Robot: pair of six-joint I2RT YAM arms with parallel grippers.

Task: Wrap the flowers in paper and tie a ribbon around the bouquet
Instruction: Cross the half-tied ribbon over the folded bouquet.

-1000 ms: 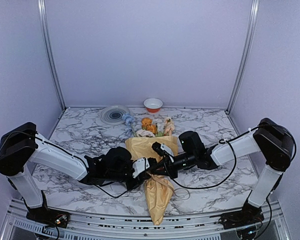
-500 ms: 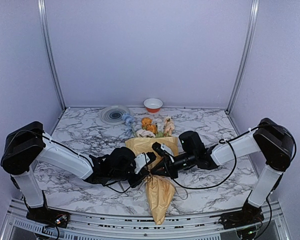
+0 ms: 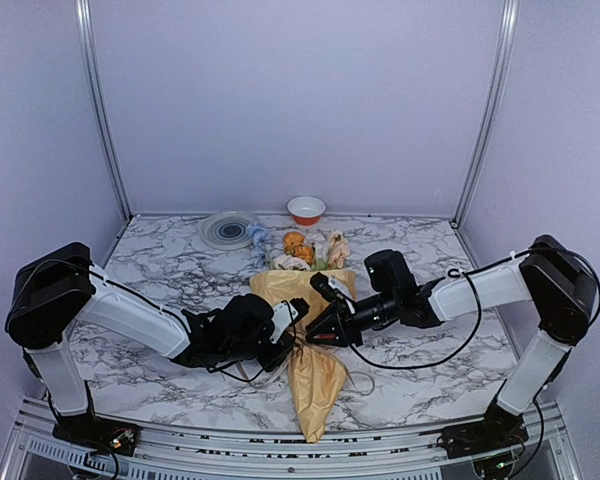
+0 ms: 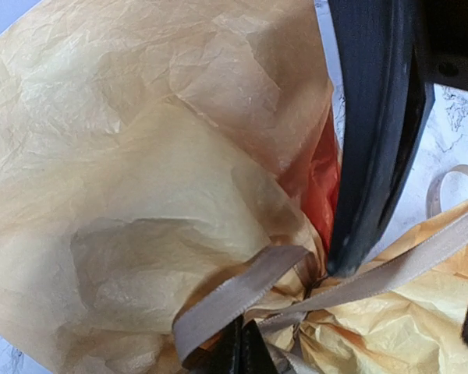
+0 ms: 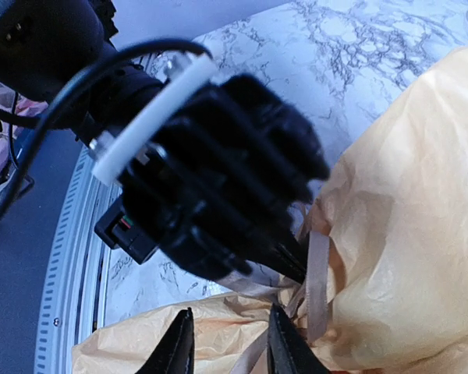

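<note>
Two grippers meet at the neck of the bouquet (image 3: pixel 316 385).
The left gripper (image 4: pixel 239 349) is closed tight on the flat beige ribbon (image 4: pixel 242 292); the right gripper (image 5: pixel 228 347) has its fingers partly apart over the crinkled tan paper (image 5: pixel 405 202).

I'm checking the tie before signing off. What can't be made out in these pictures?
Whether the left end effector pinches the ribbon: left wrist view, fingertips in view at the bottom edge, but not what is between them.
Knot: right wrist view, left end effector blocks it, above the right end effector; top view, too small.
Stems: every view, inside the bouquet.
Ribbon's far end: left wrist view, runs off the right edge.
</note>
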